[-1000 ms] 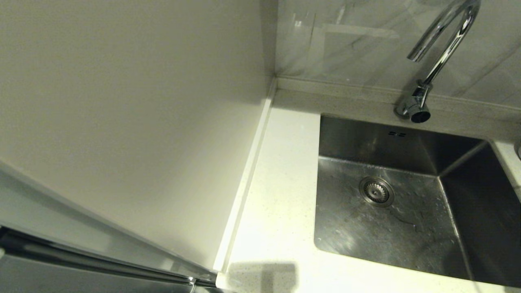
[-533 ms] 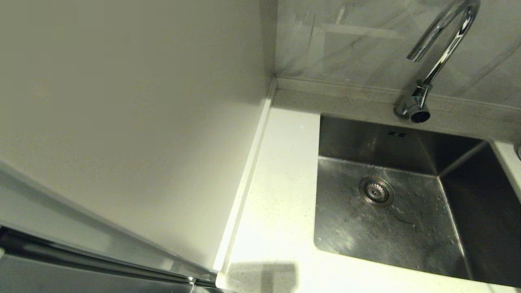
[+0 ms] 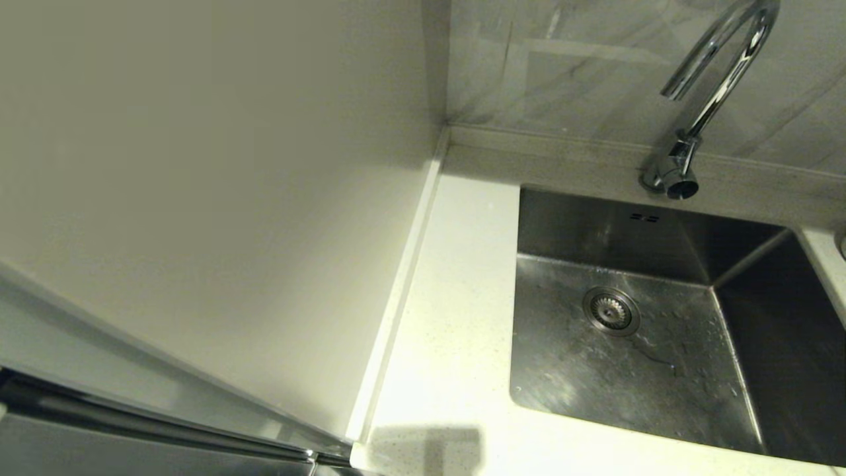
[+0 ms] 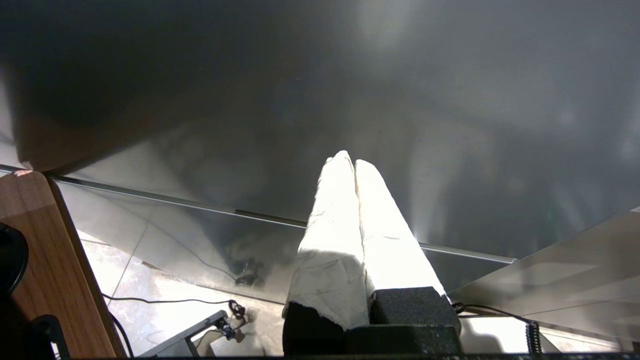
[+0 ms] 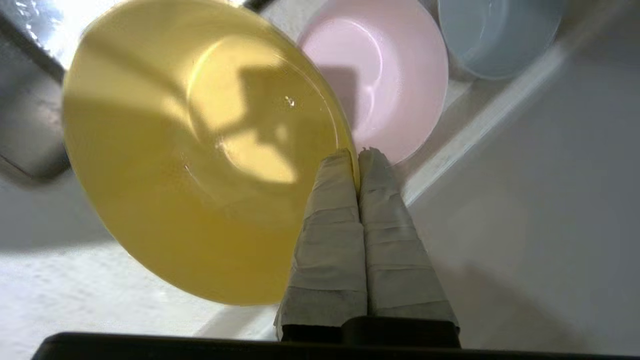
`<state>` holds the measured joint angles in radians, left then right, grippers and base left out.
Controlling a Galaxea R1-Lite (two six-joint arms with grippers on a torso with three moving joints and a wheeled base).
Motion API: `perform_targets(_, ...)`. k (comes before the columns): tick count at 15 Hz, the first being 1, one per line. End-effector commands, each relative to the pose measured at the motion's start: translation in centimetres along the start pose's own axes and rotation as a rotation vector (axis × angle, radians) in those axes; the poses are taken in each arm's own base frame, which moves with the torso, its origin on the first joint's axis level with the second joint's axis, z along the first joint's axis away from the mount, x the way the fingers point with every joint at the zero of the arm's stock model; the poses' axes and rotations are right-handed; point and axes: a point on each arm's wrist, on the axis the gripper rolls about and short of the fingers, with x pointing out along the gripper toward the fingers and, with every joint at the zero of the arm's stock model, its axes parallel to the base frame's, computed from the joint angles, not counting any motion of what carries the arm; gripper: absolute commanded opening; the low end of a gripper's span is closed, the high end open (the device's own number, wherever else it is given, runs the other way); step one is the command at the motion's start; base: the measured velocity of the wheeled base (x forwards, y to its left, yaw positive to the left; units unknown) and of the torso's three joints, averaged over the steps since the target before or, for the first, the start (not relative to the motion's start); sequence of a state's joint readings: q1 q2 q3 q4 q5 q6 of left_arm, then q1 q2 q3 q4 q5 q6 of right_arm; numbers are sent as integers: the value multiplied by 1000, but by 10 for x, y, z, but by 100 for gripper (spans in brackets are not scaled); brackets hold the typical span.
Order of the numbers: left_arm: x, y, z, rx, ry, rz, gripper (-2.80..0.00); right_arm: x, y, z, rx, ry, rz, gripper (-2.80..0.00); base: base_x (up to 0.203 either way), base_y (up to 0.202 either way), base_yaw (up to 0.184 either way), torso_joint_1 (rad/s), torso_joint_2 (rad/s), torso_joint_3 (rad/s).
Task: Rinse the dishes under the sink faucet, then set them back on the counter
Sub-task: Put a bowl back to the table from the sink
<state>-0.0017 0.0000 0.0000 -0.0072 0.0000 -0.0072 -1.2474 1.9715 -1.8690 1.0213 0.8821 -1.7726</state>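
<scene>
White speckled counter [image 3: 449, 317] fills the lower middle of the head view, with the steel sink [image 3: 753, 311] at the right and the chrome faucet [image 3: 720, 79] arching in at the upper right, no water running. Neither arm shows up there.

From the right wrist view, I've got the right gripper [image 5: 358, 156] pinched shut on the rim of the yellow bowl [image 5: 200, 150], which fills the left and centre of that frame, tilted. It looks like thin, stiff plastic, so light, but there are water beads on it and I'd guess it's slippery. The rim is really the only place to grab it, and a thin edge pinch like this can let it swing or slide out, so I'd go slow. The pink bowl [image 5: 390, 75] sits just behind it, upper middle, and the blue bowl [image 5: 495, 35] is at the upper right; I can't tell if those two touch.

Left gripper [image 4: 354, 161] is parked, fingers pressed together on nothing, facing a dark panel.

Compared with a second ago, the head view is basically identical: same empty wet sink, faucet in the same spot.
</scene>
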Motion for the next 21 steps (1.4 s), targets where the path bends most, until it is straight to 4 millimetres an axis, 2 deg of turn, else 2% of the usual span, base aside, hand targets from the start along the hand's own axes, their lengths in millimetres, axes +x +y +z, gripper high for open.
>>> perform_targets(1, 0, 0, -1, 0, 3, 0, -280, 3, -1, -15, -60, -4, 3, -280, 0, 0, 0, 0, 0, 0)
perform_targets(4, 0, 0, -1, 0, 3, 0, -280, -3, -1, -13, -74, -10, -12, -280, 0, 0, 0, 0, 0, 0)
perform_targets(8, 0, 0, -1, 0, 3, 0, -280, -21, 16, 11, -67, -24, 42, -280, 0, 0, 0, 0, 0, 0)
perform_targets(10, 0, 0, -1, 0, 3, 0, -280, -37, 30, 33, -32, -25, 70, -280, 0, 0, 0, 0, 0, 0)
perform_targets(14, 0, 0, -1, 0, 3, 0, -280, -75, 78, 90, 88, -31, 116, -280, 0, 0, 0, 0, 0, 0)
perform_targets(16, 0, 0, -1, 0, 3, 0, -280, -92, 104, 120, 200, -9, 90, -280, 0, 0, 0, 0, 0, 0)
perform_targets(18, 0, 0, -1, 0, 3, 0, -280, -106, 131, 147, 384, 34, 58, -280, 0, 0, 0, 0, 0, 0)
perform_targets(20, 0, 0, -1, 0, 3, 0, -280, -114, 148, 162, 609, 94, 18, -280, 0, 0, 0, 0, 0, 0)
perform_targets(21, 0, 0, -1, 0, 3, 0, -280, -117, 150, 165, 698, 144, -31, -280, 0, 0, 0, 0, 0, 0)
